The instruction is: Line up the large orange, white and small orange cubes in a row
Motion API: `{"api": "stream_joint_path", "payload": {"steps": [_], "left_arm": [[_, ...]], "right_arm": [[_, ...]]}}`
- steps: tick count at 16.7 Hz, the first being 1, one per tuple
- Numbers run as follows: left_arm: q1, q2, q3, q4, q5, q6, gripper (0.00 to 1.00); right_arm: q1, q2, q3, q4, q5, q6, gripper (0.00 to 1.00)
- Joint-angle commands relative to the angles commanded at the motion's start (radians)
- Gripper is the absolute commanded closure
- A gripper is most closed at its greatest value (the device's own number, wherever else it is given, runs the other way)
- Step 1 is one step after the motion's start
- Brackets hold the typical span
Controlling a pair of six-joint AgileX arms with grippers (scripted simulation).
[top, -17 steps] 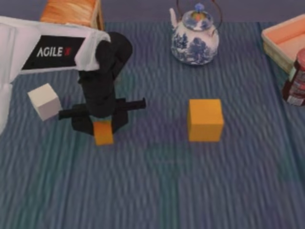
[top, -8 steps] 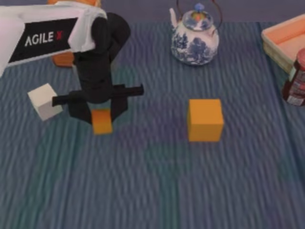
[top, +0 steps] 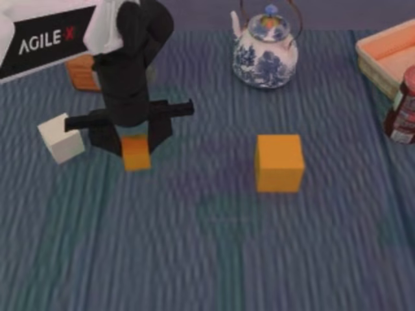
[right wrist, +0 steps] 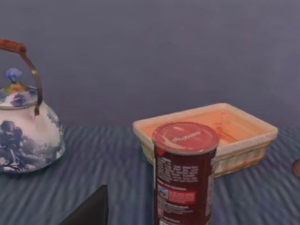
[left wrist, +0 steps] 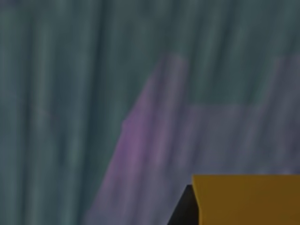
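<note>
At the counter's (top: 194, 259) left, the left gripper (top: 135, 150) has its jaws closed on the small orange cube (top: 137, 153), plain yellow-orange, just right of the matte white cube (top: 61, 138). Well right sits the large orange cube (top: 279, 162). "AGILE X" marks the arm.
</note>
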Motion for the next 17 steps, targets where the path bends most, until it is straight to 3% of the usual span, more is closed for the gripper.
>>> {"api": "stream_joint_path", "payload": {"steps": [4, 12, 17], "left_arm": [[-0.112, 0.035, 0.067, -0.038, -0.003, -0.091, 1.0], [-0.553, 0.123, 0.266, -0.156, -0.005, -0.411, 1.0], [-0.61, 0.128, 0.295, -0.169, -0.007, -0.46, 1.0]], "right_arm": [[0.0, 0.0, 0.0, 0.0, 0.0, 0.0, 0.0], [0.0, 0.0, 0.0, 0.0, 0.0, 0.0, 0.0], [0.0, 0.0, 0.0, 0.0, 0.0, 0.0, 0.0]]}}
